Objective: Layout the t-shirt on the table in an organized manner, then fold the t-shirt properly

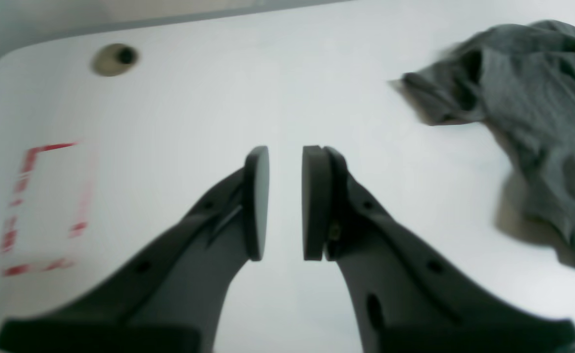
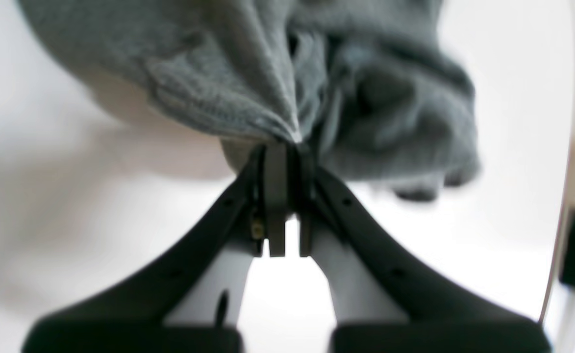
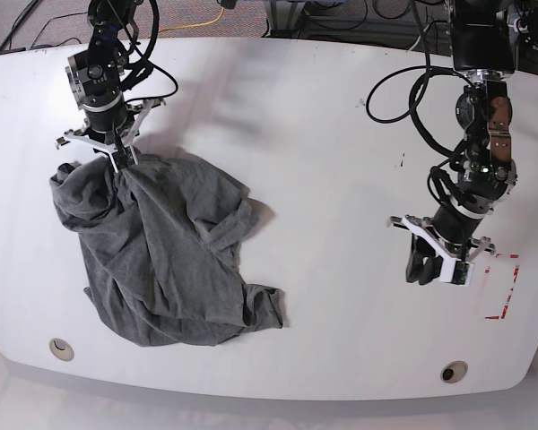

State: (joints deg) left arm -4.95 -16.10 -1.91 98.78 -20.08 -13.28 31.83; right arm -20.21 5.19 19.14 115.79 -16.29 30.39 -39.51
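Note:
The grey t-shirt (image 3: 170, 260) lies crumpled in a heap on the left half of the white table (image 3: 314, 161). My right gripper (image 3: 118, 159) is shut on a bunch of its cloth at the heap's far edge. Up close, the t-shirt (image 2: 218, 73) fans out from the right gripper (image 2: 287, 147), whose jaws pinch the knit. My left gripper (image 3: 428, 269) hovers over bare table at the right. In the wrist view the left gripper (image 1: 286, 162) stands slightly open with nothing between its pads, and the t-shirt (image 1: 537, 98) lies off to the right.
A red tape rectangle (image 3: 502, 287) marks the table beside the left gripper; the wrist view also shows this red tape rectangle (image 1: 47, 206). Round cable holes (image 3: 61, 348) (image 3: 453, 370) sit near the front edge. Cables hang over the table's far side.

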